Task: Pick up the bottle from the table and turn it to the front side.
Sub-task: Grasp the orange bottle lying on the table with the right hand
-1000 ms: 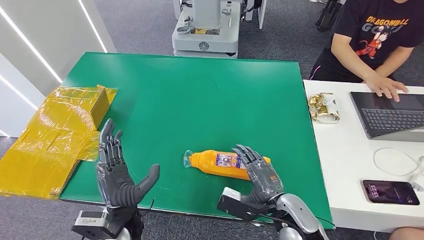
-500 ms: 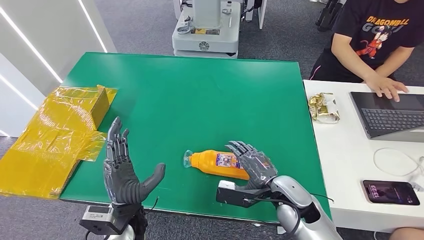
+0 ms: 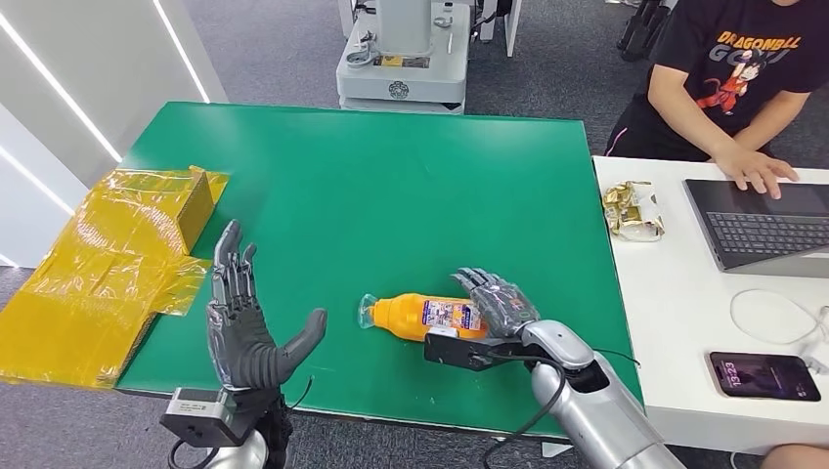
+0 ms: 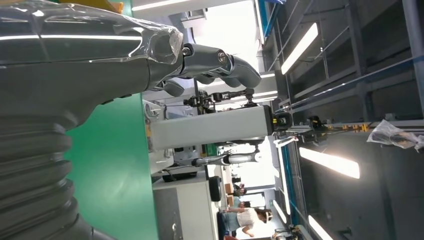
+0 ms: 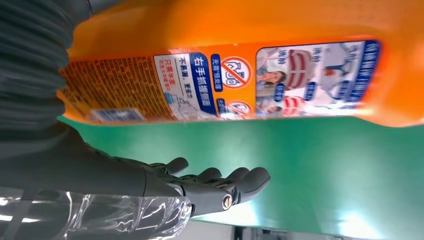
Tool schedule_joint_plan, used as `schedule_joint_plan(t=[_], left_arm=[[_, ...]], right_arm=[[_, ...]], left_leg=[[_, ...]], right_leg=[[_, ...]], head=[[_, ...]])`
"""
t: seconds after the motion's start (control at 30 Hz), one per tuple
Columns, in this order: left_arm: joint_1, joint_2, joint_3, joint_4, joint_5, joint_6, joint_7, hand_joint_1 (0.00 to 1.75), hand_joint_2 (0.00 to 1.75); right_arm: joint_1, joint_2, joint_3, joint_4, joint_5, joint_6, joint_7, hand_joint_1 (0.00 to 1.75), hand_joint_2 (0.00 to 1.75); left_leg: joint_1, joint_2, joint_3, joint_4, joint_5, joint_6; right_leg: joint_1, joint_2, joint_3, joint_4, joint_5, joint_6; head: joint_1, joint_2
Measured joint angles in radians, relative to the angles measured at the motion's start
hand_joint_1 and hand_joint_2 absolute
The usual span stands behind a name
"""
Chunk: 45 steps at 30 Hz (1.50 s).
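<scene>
- We see orange bottle (image 3: 425,317) lying near table (image 3: 391,186) front edge
- R hand (image 3: 501,305) spread over its base, not gripping
- L hand (image 3: 246,327) spread, empty

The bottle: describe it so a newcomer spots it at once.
Start at the green table and go to its near edge, right of the middle. The bottle lies there on its side, under the right hand. It is orange with a clear cap and a printed label, unlike the yellow wrapped box at the left edge.
</scene>
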Motion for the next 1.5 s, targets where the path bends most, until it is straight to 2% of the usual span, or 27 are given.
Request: schedule_joint_plan(t=[0.3,0.33,0.43,0.47,0.5,0.83,1.17,1.27,1.43,1.5], left_arm=[[-0.029,-0.008,0.0,0.021,0.006,0.005,0.014,0.0,1.75],[-0.03,-0.008,0.0,0.023,0.008,0.004,0.016,0.0,1.75],[-0.035,-0.01,0.0,0.029,0.012,0.0,0.021,0.0,1.75],[-0.039,-0.01,0.0,0.032,0.012,-0.003,0.022,0.0,1.75],[-0.042,-0.011,0.0,0.035,0.013,-0.005,0.023,0.0,1.75],[-0.052,-0.022,0.0,0.06,0.012,-0.025,0.026,0.0,1.75],[-0.062,-0.033,0.0,0.072,0.014,-0.037,0.018,0.0,1.75],[-0.065,-0.033,0.0,0.077,0.008,-0.037,0.019,0.0,1.75],[-0.087,-0.033,-0.002,0.105,-0.04,-0.076,0.063,0.0,1.75],[-0.099,-0.033,-0.005,0.123,-0.043,-0.079,0.07,0.0,1.75]], right_arm=[[-0.025,0.015,0.002,0.095,-0.01,-0.016,0.002,0.0,1.75],[-0.027,0.015,0.002,0.1,-0.012,-0.016,0.002,0.1,1.75],[-0.029,0.015,0.002,0.111,-0.017,-0.018,0.003,1.35,1.75],[-0.029,0.015,0.002,0.114,-0.018,-0.02,0.002,1.68,1.75],[-0.028,0.015,0.002,0.117,-0.018,-0.024,0.002,1.72,1.75],[0.004,0.014,-0.019,0.11,0.0,-0.09,0.007,1.75,1.75],[0.085,0.021,-0.076,0.035,0.051,-0.198,0.005,1.75,1.75],[0.128,0.038,-0.109,-0.022,0.057,-0.268,-0.003,1.75,1.75],[0.198,0.098,-0.175,-0.156,0.056,-0.506,-0.063,1.75,1.75],[0.218,0.119,-0.187,-0.198,0.056,-0.563,-0.098,1.75,1.75]], left_leg=[[0.0,0.0,0.0,0.0,0.0,0.0],[0.0,0.0,0.0,0.0,0.0,0.0],[0.0,0.0,0.001,0.0,0.0,0.0],[0.0,0.0,0.001,0.0,0.0,0.0],[0.0,0.0,0.001,0.0,0.0,0.0],[0.0,0.0,0.002,0.0,0.0,0.0],[0.0,0.0,0.001,0.0,0.0,0.0],[0.0,0.0,0.0,0.0,0.0,0.0],[0.0,0.0,0.0,0.0,0.0,0.0],[0.0,0.0,0.0,0.0,0.0,0.0]], right_leg=[[0.0,0.0,0.0,0.0,0.0,0.0],[0.0,0.0,0.0,0.0,0.0,0.0],[0.0,0.0,0.0,0.0,0.0,0.0],[0.0,0.0,0.0,0.0,0.0,0.0],[0.0,0.0,0.0,0.0,0.0,0.0],[0.0,0.0,0.001,0.0,0.0,0.0],[0.0,0.0,0.001,0.0,0.0,0.0],[0.0,0.0,0.0,0.0,0.0,0.0],[0.0,0.0,-0.001,0.0,0.0,0.0],[0.0,0.0,-0.001,0.0,-0.001,0.0]], head=[[0.0,0.0],[0.0,0.0],[0.0,0.0],[0.0,0.0],[0.0,0.0],[0.0,0.0],[0.0,0.0],[0.0,0.0],[0.0,0.0],[0.0,0.0]])
